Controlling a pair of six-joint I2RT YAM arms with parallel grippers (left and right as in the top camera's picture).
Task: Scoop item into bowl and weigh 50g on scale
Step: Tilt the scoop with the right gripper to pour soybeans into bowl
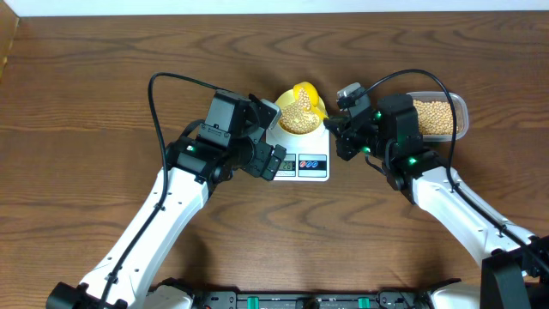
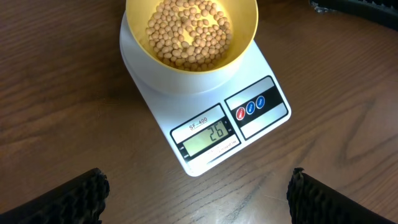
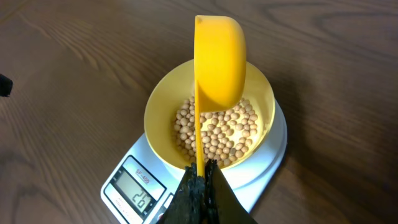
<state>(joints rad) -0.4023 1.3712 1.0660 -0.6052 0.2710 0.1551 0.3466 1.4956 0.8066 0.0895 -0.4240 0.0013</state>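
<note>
Overhead view has the white scale near the middle of the wooden table, its display end at 6 o'clock. A clear tub stands well apart at about 2 o'clock from it. The tub holds a layer of the same tan beans that fill the bottom of the pale yellow bowl. That bowl sits on the scale's platform, toward 12 o'clock of the display, and the display reads 26 in both wrist views. From the right wrist, the right gripper has its jaws pressed together on the thin handle of a bright yellow scoop. The handle runs up toward 12 o'clock, and the cup is turned on edge directly above the beans in the bowl. Only the back of the cup shows from there, but the overhead view shows beans in it. From the left wrist, the left gripper hangs over bare table at 6 o'clock of the scale. Its fingers are spread wide and touch nothing.
</note>
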